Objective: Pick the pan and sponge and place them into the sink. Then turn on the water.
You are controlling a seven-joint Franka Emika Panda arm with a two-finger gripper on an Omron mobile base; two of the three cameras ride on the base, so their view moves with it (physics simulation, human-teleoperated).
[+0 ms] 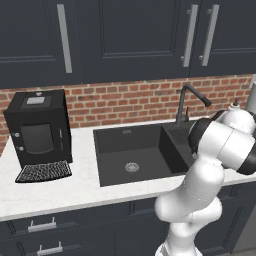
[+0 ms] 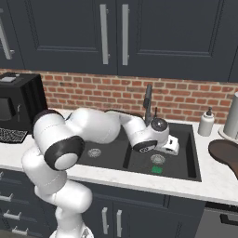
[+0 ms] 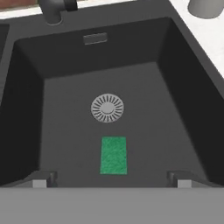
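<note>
White marble countertop point(image 2: 204, 179) frames the matte black double-basin sink point(image 2: 194, 153). Its right basin holds the small green rectangular sponge point(image 3: 113, 155), flat beside the round silver drain point(image 3: 107, 107), clear of every wall. Above it, the two-finger gripper point(image 3: 112, 179) hangs wide open and empty.

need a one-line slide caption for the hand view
Open gripper hovers over the black matte sink's basin, where a small green rectangular sponge lies flat near the round silver drain.

Matt black sink point(image 3: 183, 87), rough green sponge point(image 3: 113, 155), metal drain point(image 3: 107, 107).
</note>
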